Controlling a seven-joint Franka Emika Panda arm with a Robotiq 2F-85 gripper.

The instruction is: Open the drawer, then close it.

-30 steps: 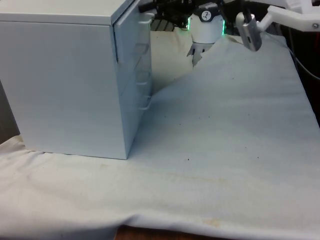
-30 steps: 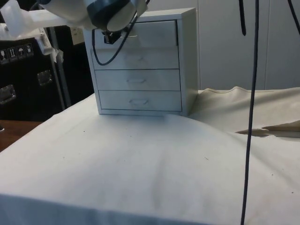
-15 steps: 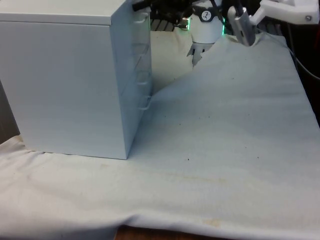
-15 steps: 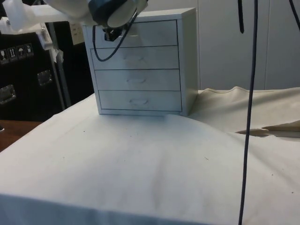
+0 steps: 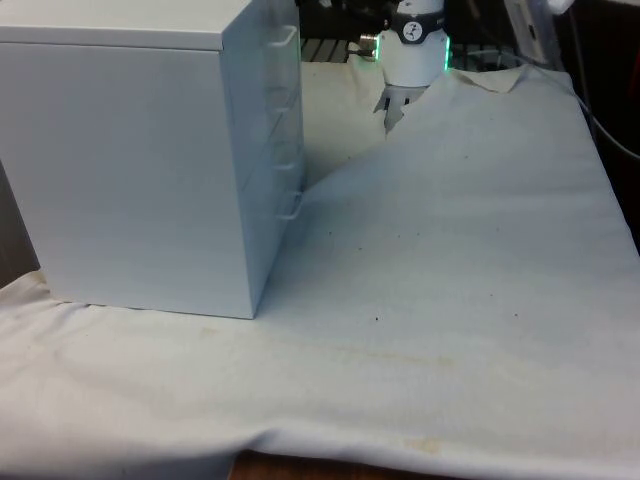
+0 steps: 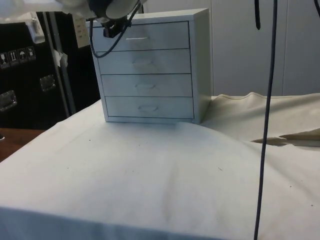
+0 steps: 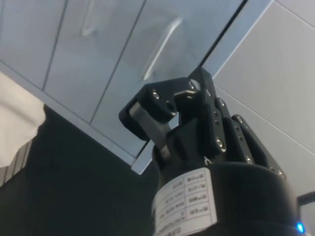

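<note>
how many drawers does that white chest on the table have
4, stacked one above another in the chest of drawers, all shut: top drawer, second drawer, third drawer, bottom drawer. The side view shows the whole front; none look hidden.

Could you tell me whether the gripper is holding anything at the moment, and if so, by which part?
Nothing is held. The gripper is apart from the top drawer's handle, with nothing between its fingers.

Front cam faces chest of drawers (image 5: 130, 160) side-on; side cam (image 6: 147, 65) faces drawer fronts; wrist cam close.
</note>
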